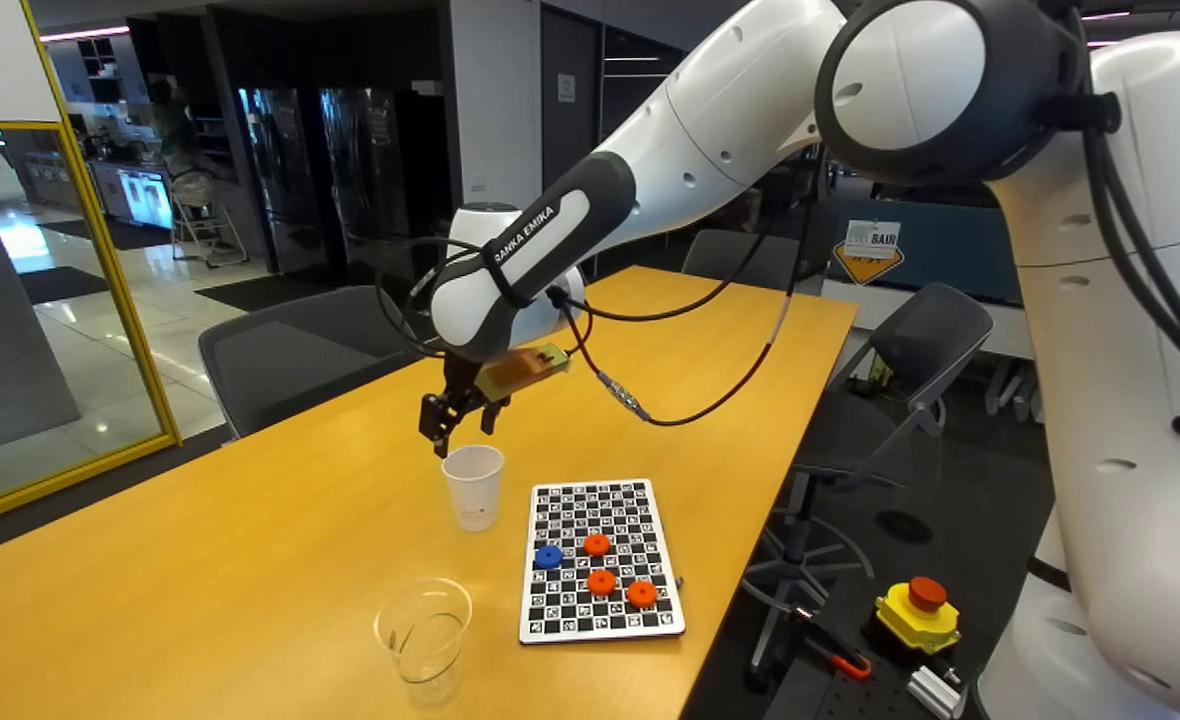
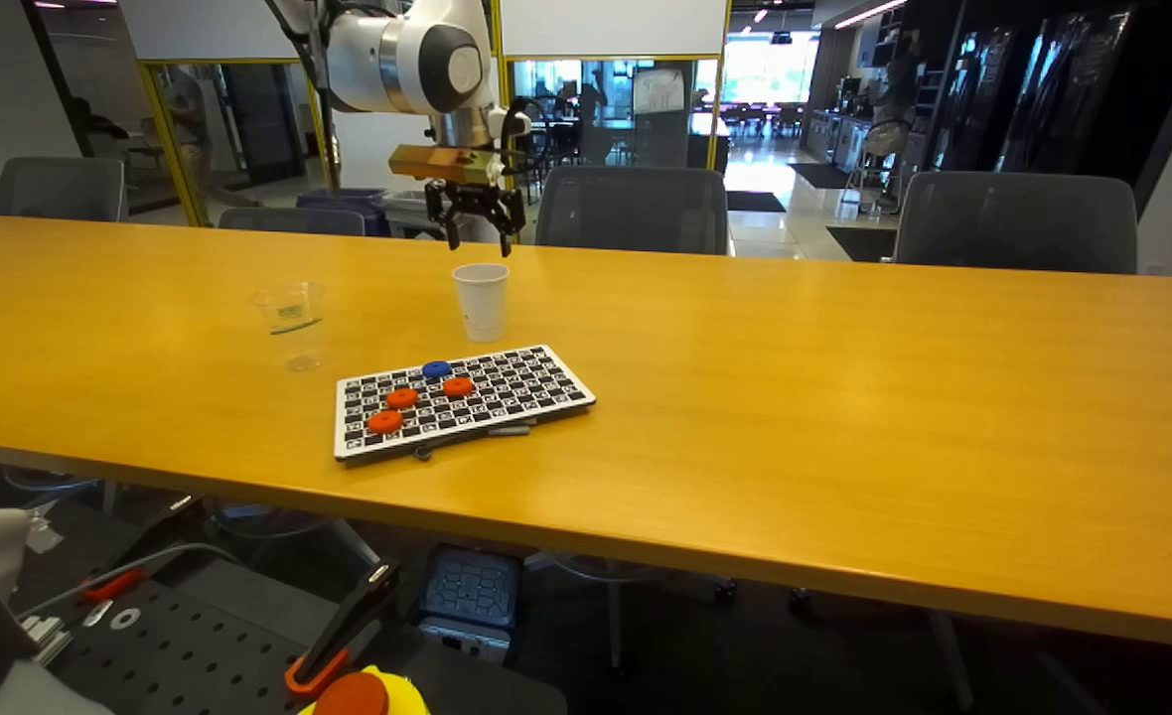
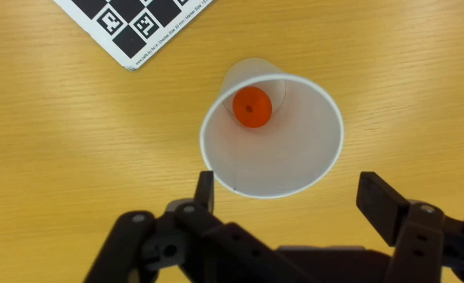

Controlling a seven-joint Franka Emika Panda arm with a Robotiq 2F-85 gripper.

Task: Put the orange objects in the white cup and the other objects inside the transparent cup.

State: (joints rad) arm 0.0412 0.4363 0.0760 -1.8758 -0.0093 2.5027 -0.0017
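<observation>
The white cup (image 1: 474, 490) stands upright on the table, and it also shows in the wrist view (image 3: 295, 153) with an orange disc (image 3: 255, 110) at its bottom. Three more orange discs (image 1: 596, 545) (image 1: 601, 582) (image 1: 641, 594) and a blue disc (image 1: 548, 556) lie on a checkered board. The transparent cup (image 1: 425, 635) stands upright and apart from the white cup, and it shows in both exterior views (image 2: 293, 318). My gripper (image 2: 479, 248) is open and empty, a little above the white cup's rim. In the wrist view its fingers (image 3: 285, 184) are wide apart.
The black-and-white board (image 1: 605, 505) lies flat near the table's edge, beside the white cup, with its corner in the wrist view (image 3: 129, 39). Pens (image 2: 509, 431) lie along its side. Chairs (image 2: 631, 209) stand behind the table (image 2: 844, 397). A cable (image 1: 690, 422) hangs from the arm.
</observation>
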